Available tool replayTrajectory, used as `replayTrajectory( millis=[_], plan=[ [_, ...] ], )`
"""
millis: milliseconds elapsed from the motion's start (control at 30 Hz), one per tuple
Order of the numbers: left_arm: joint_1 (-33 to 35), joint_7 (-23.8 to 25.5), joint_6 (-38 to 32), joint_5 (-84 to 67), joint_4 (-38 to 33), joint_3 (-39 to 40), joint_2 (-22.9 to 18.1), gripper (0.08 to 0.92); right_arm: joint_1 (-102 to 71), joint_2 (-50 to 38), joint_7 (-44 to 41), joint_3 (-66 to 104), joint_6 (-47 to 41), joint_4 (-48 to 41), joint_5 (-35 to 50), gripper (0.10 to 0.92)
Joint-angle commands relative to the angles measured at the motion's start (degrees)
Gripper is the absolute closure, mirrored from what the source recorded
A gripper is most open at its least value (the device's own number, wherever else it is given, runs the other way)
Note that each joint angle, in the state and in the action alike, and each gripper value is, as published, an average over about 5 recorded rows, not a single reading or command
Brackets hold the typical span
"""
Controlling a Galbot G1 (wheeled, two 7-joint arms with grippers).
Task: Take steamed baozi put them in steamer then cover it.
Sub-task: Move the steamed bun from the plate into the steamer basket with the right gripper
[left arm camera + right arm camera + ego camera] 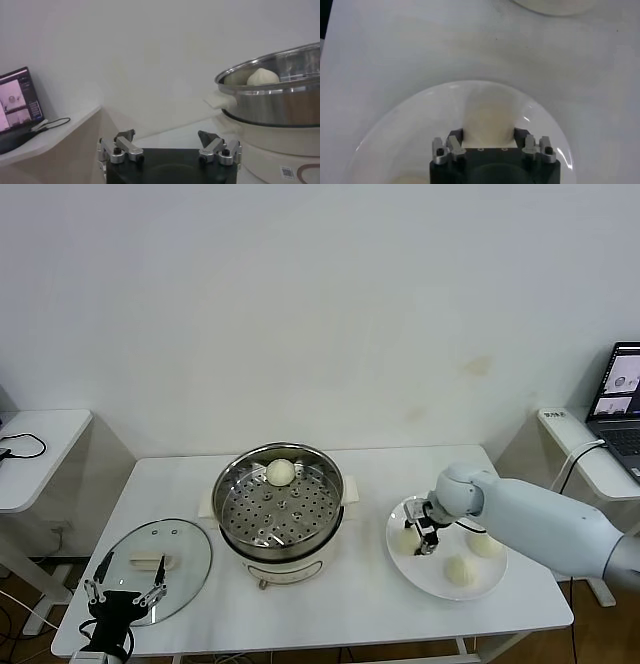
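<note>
Right gripper clamped on small cream-white dough bun at 9 o'clock of flat white round plate. Soft, light, easily dented: grip sides gently. Left gripper idle, wide apart, over glass lid.

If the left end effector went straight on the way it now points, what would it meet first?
Probably nothing nearby: the open left end effector aims past the steamer toward the white wall. Depth is hard to judge.
</note>
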Motion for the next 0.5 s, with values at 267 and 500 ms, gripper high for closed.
replayTrajectory(
  millis=[267,500],
  plan=[
    [0.0,0.3,0.4,-0.5,-0.7,0.4,0.6,0.177,19.2,-4.5,-2.5,-6.6,-1.2,5.4,10.6,0.416],
    [-0.8,0.4,0.9,-0.9,-0.7,0.9,1.4,0.177,36.3,0.0,-2.2,-14.2,-3.1,8.3,19.6,0.414]
  ],
)
